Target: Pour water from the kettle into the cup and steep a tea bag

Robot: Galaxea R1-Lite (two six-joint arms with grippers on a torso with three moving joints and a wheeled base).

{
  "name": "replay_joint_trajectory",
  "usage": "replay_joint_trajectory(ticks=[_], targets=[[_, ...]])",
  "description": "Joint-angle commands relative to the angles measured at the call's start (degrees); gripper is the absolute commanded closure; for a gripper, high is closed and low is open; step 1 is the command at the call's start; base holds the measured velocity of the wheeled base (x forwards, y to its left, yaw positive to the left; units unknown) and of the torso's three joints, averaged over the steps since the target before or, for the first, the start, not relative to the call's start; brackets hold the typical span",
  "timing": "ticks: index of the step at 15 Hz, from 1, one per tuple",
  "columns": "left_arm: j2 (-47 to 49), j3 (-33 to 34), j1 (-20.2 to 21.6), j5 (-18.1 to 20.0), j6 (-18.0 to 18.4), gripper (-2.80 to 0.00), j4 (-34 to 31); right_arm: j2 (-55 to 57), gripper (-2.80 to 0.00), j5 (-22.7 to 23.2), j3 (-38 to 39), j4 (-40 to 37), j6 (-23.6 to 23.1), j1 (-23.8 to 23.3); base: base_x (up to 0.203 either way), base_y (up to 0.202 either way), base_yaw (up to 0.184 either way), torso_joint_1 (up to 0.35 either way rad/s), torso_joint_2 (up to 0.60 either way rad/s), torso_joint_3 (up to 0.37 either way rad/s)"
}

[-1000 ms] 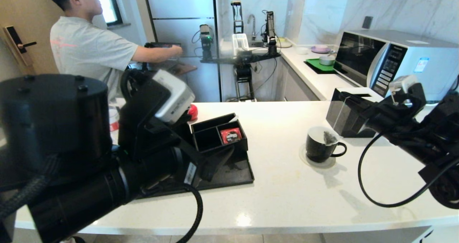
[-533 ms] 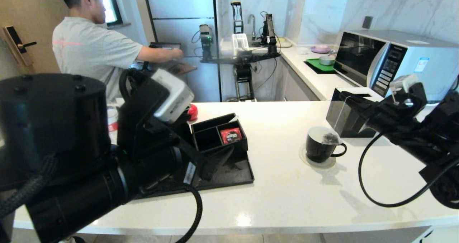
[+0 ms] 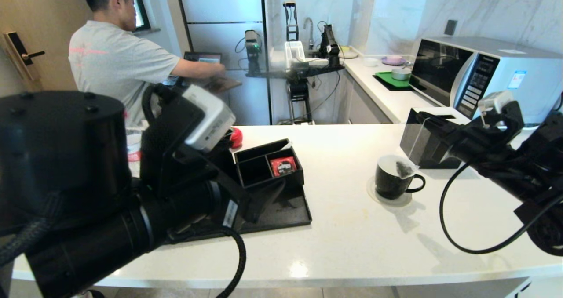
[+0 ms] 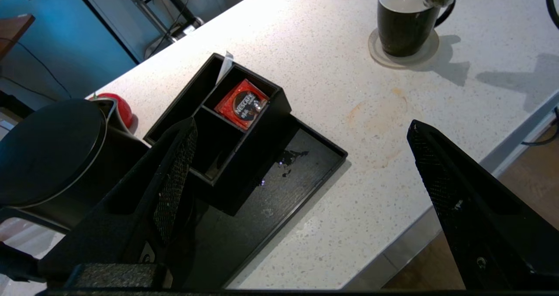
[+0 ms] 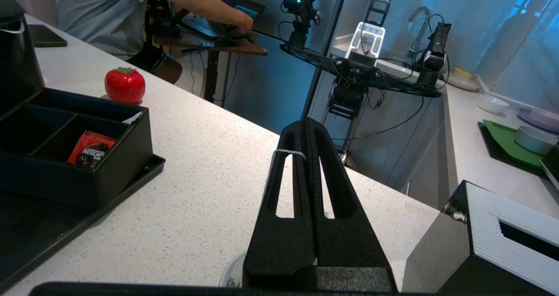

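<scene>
right gripper (image 5: 307, 128) jaws pinching the string, dangling tea bag (image 3: 403, 169) over cup (image 3: 391, 180) on tabletop | left gripper (image 4: 301, 165) jaws spread, idling beside kettle (image 4: 48, 156), nearer arm

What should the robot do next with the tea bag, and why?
Probably lower it a little. The right gripper is shut on the string, and the tea bag hangs at the rim of the cup, not down inside. The left gripper waits open over the tray.
</scene>
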State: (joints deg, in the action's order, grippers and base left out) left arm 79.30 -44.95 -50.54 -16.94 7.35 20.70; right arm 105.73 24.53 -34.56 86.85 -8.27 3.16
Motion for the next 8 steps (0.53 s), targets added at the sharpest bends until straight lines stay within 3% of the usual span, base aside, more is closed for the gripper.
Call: replay_joint_trajectory(ticks=[1,8], targets=[[-0.2,0.3,0.0,-0.1,0.0,-2.8,0.1,0.0,0.0,0.2,-0.1,0.5,-0.1,0.0,0.0,0.0,0.0,0.0,0.0,0.0],[-0.5,0.6,0.0,0.0,0.0,-2.8,0.1,0.1,0.0,-0.1,-5.7,-1.2,-0.1,-0.9,0.0,0.0,0.0,0.0,0.0,0.0]])
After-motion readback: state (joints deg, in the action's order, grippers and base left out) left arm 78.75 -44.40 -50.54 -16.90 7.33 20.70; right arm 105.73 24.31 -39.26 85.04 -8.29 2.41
